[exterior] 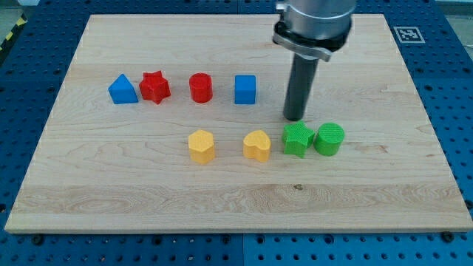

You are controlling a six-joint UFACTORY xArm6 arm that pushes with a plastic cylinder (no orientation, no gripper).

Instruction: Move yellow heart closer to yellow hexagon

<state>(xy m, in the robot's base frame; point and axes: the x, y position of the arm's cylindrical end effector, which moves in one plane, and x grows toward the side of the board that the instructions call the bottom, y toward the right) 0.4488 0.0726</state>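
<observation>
The yellow heart (257,145) lay down-left of my tip (295,118), a bare rod grasping nothing; the yellow hexagon (201,145) sat further left.

We found my tip (295,117) just behind the star (297,139), with the heart (257,145) at the star's left.

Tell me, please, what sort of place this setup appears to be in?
Probably a robotics lab bench. A wooden board lies on a blue perforated table, a printed marker tag sits at the board's corner, and my tip stands just behind the green star.
</observation>
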